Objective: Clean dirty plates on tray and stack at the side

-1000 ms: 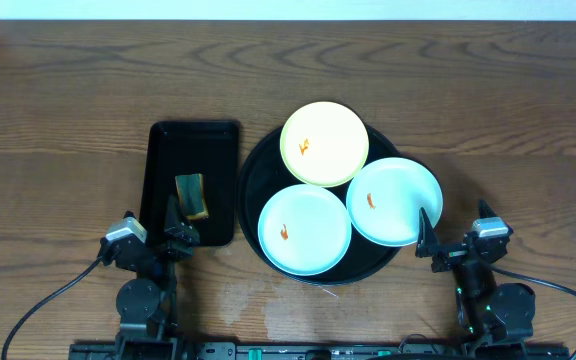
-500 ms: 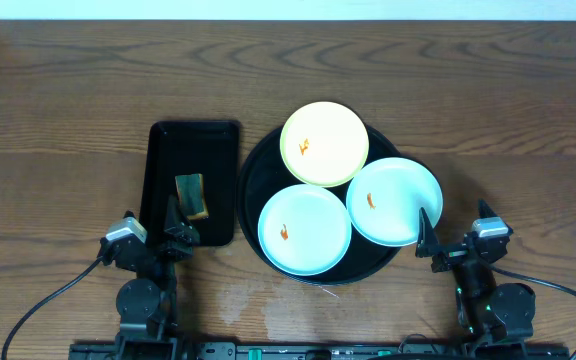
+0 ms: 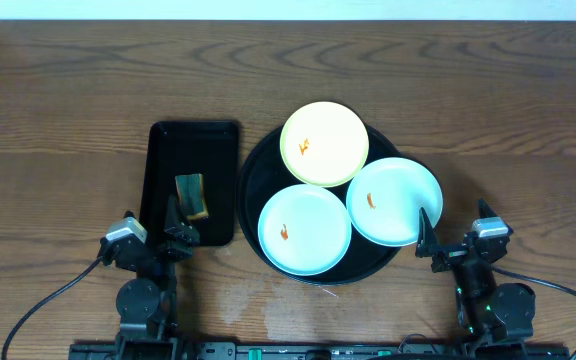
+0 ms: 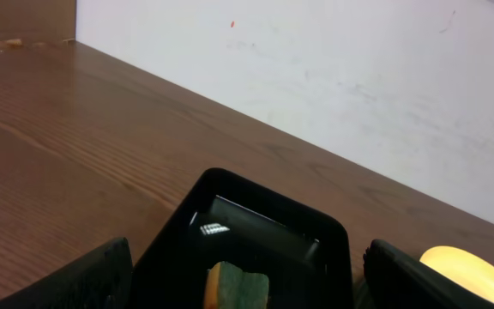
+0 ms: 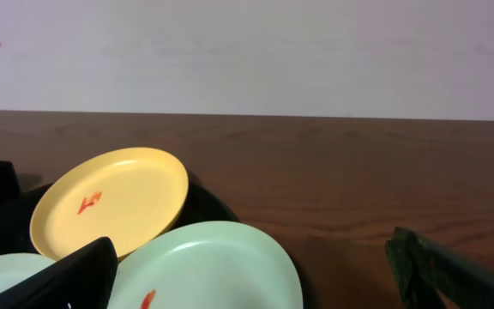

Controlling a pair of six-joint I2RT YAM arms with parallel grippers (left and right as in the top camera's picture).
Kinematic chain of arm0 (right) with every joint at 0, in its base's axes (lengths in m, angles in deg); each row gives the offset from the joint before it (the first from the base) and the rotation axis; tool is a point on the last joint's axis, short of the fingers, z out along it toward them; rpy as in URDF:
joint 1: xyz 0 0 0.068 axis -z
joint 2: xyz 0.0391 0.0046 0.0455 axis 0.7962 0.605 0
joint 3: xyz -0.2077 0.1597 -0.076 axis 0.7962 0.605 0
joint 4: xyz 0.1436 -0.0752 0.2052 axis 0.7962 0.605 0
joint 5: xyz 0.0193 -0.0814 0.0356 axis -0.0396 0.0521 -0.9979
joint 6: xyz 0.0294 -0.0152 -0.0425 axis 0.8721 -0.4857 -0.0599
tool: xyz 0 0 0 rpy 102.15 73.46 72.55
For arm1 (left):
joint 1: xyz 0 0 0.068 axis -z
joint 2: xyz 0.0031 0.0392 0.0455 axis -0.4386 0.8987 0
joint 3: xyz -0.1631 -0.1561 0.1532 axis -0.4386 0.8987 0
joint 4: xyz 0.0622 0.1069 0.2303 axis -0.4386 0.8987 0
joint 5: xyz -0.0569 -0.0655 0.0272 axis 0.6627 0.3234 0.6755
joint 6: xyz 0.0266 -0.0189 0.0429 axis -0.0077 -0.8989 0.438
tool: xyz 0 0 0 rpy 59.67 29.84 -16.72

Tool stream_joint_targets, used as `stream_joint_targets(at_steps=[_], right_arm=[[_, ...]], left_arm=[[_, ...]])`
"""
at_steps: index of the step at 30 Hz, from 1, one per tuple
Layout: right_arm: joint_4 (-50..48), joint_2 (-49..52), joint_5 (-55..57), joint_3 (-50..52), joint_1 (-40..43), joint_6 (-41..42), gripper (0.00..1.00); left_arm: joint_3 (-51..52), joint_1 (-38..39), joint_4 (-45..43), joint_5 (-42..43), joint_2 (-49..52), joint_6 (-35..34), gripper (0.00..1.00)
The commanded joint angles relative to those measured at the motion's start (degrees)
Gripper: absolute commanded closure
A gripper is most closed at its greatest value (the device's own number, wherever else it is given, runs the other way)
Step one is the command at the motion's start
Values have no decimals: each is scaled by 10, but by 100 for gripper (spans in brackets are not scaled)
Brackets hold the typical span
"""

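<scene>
The left hand (image 3: 176,238) and right hand (image 3: 430,240) rest spread, empty. Three small round smeared plates (image 3: 304,228) crowd the large glossy black round tray (image 3: 254,172) just ahead of the right hand, edges overlapping. Lifting one may drag its neighbours.

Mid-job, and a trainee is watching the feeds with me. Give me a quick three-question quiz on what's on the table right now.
1. How many plates lie on the round black tray?
2. True or false: the sponge lies on the round tray.
3. Which plate sits topmost in the overhead view? A) yellow plate B) left mint plate C) right mint plate
Key: 1) Three. 2) False; it lies in the rectangular tray. 3) A.
</scene>
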Motion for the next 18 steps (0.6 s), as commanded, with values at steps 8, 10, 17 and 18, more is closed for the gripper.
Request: stream_joint_targets(at_steps=[8,10,17,18], right_arm=[[-18,-2,-44,1,4,97,1],[-71,-2,-100,1,4,130,1],[-68,42,-155,-100,5,116,1],[-54,58,-155,-119,5,114,1]], left_arm=[[9,-3,-45,127,1,1,12],[-2,-3,-71,160,1,1,13],[-184,-3,48,177,106,14,12],[-214,-3,71,177,134,19,12]])
